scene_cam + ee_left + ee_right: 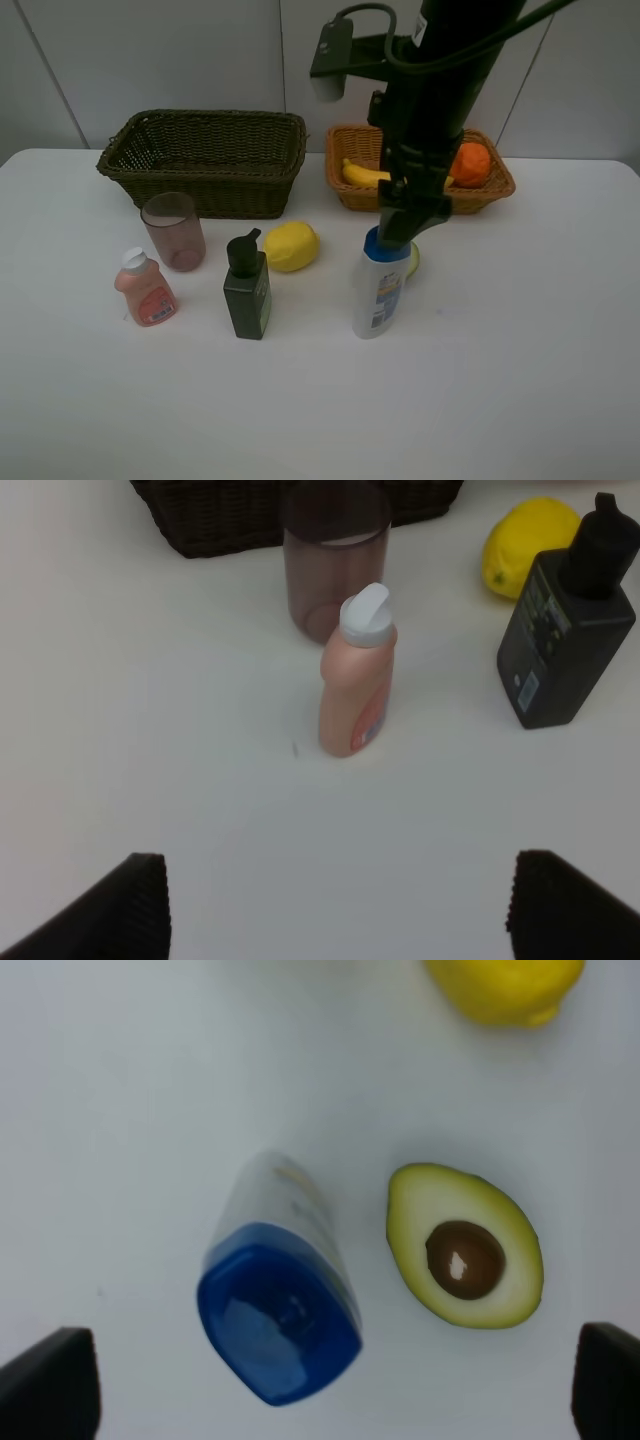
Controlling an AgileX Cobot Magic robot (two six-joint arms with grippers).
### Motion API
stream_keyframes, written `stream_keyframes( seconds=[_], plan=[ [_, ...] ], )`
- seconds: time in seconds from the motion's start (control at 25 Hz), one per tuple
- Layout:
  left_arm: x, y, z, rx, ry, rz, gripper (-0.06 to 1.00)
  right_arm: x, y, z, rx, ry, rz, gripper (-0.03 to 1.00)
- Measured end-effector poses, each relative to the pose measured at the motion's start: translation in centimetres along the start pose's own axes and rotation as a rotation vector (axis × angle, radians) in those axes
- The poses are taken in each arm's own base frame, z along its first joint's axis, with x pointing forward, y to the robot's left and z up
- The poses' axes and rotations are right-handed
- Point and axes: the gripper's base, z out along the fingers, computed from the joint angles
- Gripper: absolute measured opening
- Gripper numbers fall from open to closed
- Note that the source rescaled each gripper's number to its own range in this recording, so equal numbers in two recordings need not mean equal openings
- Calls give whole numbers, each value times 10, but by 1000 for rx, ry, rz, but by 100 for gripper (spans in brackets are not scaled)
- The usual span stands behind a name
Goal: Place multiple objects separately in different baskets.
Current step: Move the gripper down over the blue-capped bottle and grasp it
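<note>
The halved avocado [465, 1248] lies cut face up on the table [500, 350], pit showing, just beside the upright white blue-capped bottle [275, 1300] and not touching it. Your right gripper [330, 1390] hangs directly above this pair, fingers wide apart and holding nothing. Judged step: fruit sorting. The banana [362, 174] and orange [470, 163] already lie in the light basket [490, 190], so the avocado looks the likelier target, though the aim sits between the two items. The next move calls for shifting over the avocado and descending without knocking the bottle. The yellow lemon [291, 246], dark green pump bottle [247, 290], pink bottle [146, 290] and cup [174, 230] stand before the dark basket [220, 185]. Your left gripper [340, 910] is likewise spread and unloaded, facing the pink bottle. Only the right wrist view shows the gap between avocado and bottle, since the high view hides most of the avocado behind bottle and arm. Only the high view shows the basket contents.
</note>
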Motion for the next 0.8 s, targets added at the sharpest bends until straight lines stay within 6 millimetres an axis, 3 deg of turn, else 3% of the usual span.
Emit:
stream_keyframes(
  seconds=[0.16, 0.4, 0.8],
  plan=[
    [0, 0, 0, 0, 0, 0, 90, -5, 6, 2, -6, 0, -39, 100],
    [0, 0, 0, 0, 0, 0, 90, 6, 20, 26, -86, 70, -95, 100],
    [0, 0, 0, 0, 0, 0, 90, 2, 15, 34, -44, 32, -141, 100]
  ],
)
